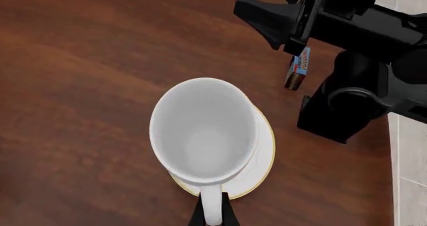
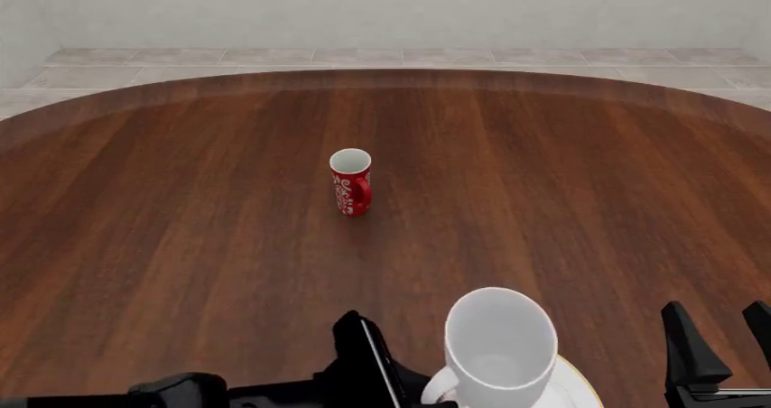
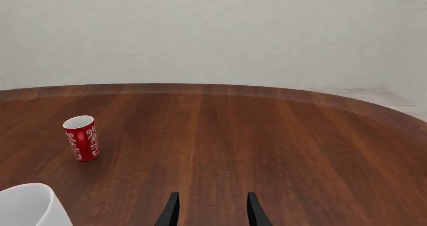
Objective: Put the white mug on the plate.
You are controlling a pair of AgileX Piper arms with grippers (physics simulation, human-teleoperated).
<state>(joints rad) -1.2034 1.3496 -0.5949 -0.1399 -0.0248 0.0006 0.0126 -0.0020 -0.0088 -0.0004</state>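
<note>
1. The left gripper (image 1: 212,217) pinches the loop handle of the white mug (image 1: 203,131), fingers pressed onto it from both sides.
2. The white mug hangs over the plate (image 1: 264,153); whether its base touches is hidden.
3. I judge it stiff, glossy and slippery, breakable if dropped; the handle is the sure hold.
4. The right gripper (image 3: 210,213) stands beside the plate, spread and empty.
5. The red mug (image 2: 350,182) stands well beyond the plate.

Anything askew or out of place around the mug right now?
Yes: the white mug sits off-centre over the plate, covering most of it, with the left gripper closed on its handle. No spills or damage visible.
</note>
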